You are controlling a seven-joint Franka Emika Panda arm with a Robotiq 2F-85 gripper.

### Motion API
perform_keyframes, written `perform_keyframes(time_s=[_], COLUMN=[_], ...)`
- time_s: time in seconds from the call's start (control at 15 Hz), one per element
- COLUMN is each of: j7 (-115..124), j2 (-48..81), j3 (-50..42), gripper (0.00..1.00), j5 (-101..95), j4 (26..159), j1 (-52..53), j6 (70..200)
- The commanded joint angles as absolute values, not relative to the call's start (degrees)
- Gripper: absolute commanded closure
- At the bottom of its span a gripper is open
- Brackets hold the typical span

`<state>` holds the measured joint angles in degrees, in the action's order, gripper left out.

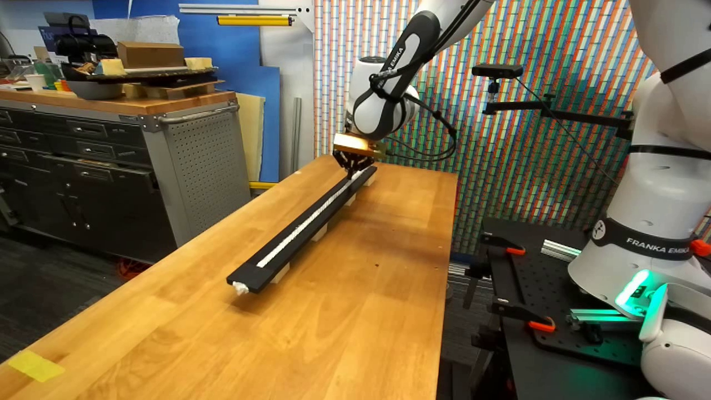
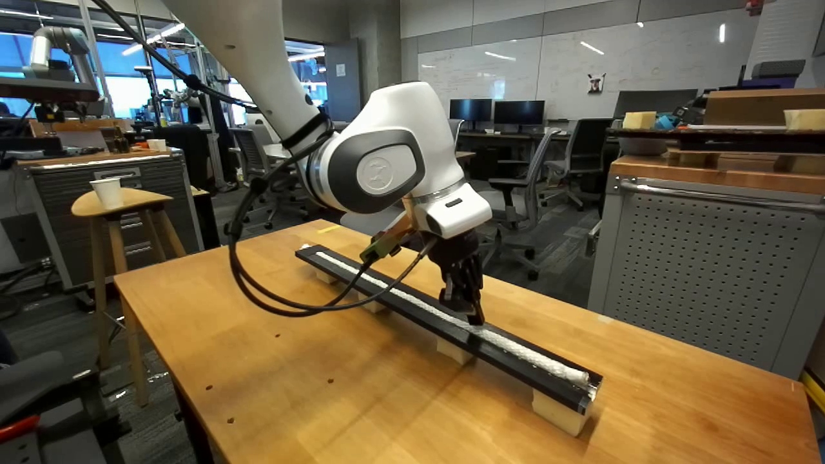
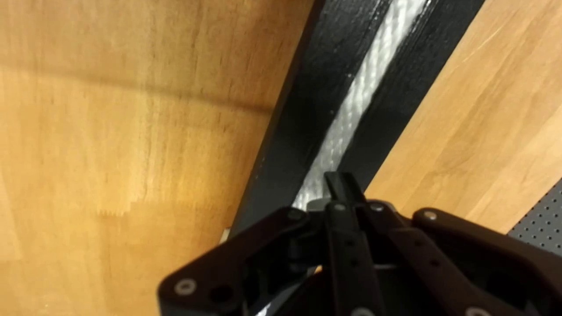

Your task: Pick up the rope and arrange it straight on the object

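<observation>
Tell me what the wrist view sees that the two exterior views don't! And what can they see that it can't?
Only the wrist view shows the round screw heads on the tool, close up.

Only the exterior views show the white arm, the yellow tape on the table and the black bar from end to end.

All of them share the wooden table, part of the bar at least, the white rope lying along it, and the tool, shut, right by the rope. I can't tell if they touch.
</observation>
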<state>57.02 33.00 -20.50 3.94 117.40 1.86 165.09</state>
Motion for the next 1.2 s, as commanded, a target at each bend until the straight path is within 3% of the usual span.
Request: perform_keyframes(time_s=[0.0,0.67,1.13], j7=[58.06,55.04,57.99], j2=[33.15,37.85,36.08], j3=[-21.35,-16.29,-18.89], gripper=[1.0,1.0,1.0], j5=[5.21,8.11,6.61], j4=[117.44,111.62,113.17], j1=[2.0,-3.84,-2.28], j6=[165.4,159.88,159.57])
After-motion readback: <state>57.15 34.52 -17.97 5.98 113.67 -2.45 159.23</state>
